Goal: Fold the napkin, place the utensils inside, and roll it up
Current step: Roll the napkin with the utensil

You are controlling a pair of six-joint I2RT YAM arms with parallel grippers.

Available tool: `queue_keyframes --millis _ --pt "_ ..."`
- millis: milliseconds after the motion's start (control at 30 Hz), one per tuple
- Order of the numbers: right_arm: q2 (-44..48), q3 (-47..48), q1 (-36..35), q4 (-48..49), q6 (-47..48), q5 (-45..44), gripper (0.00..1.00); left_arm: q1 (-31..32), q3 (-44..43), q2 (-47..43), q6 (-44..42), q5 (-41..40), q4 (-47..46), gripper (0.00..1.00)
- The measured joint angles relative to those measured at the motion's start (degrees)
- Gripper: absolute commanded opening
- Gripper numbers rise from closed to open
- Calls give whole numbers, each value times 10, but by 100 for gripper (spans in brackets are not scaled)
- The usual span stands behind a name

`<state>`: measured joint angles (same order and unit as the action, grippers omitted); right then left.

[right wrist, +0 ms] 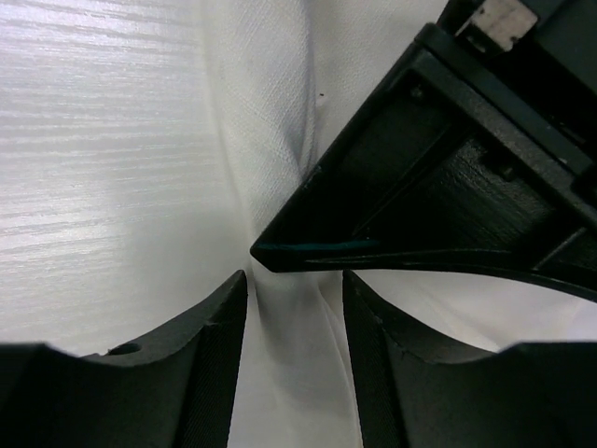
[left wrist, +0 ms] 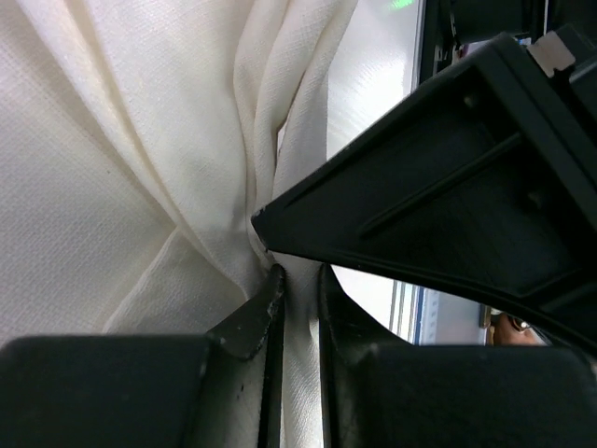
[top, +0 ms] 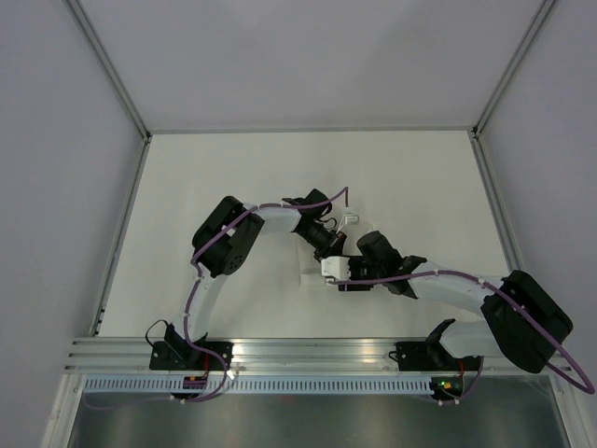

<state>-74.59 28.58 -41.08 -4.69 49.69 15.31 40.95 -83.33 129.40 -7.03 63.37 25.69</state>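
Note:
The white napkin [top: 312, 271] lies bunched at the table's middle, mostly hidden under both arms. In the left wrist view it covers about the left half of the frame in gathered folds [left wrist: 121, 149]. My left gripper [top: 340, 243] [left wrist: 298, 275] is shut on a pinched fold of it. My right gripper [top: 347, 278] [right wrist: 294, 280] is right beside it, its jaws apart with a ridge of napkin [right wrist: 270, 131] between them. Each gripper's finger shows close in the other's wrist view, nearly touching tip to tip. No utensils show in any view.
The white table [top: 233, 187] has grey walls and metal posts on the left, right and far side. An aluminium rail [top: 308, 350] with both arm bases runs along the near edge.

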Motion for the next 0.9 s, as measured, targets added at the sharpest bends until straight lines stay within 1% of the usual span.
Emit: queue_keyframes --millis 67,100,167,200,267,300,333,467,533,633,800,900 --pt "-3 -1 -1 5 0 -3 45 0 -3 2 1 1 3 2" --pt "-6 -1 -2 8 0 -4 40 -1 -4 3 2 1 5 3" --pt "-10 -1 -3 10 0 -4 35 -1 -6 3 2 1 8 9" --pt "-11 -2 -4 9 0 -3 24 -1 -7 3 2 0 10 12" --pt "-14 -2 -5 8 -1 0 19 -2 -7 3 5 -2 10 18" --pt "-15 -2 -5 9 -1 0 15 -3 -7 3 7 -3 10 19" --pt "-16 -1 -5 10 -1 1 13 -4 -7 3 11 -4 8 20" --pt "-23 5 -3 7 0 7 8 -7 11 -13 35 -23 -17 23" --pt "-30 12 2 5 0 17 7 -8 35 -36 53 -44 -44 27" --pt "-43 30 15 -7 0 37 6 -14 77 -74 89 -78 -97 30" --pt "-79 76 49 -75 12 96 4 -43 122 -140 134 -125 -177 30" --pt "-110 114 72 -125 27 135 4 -56 159 -190 161 -169 -240 30"
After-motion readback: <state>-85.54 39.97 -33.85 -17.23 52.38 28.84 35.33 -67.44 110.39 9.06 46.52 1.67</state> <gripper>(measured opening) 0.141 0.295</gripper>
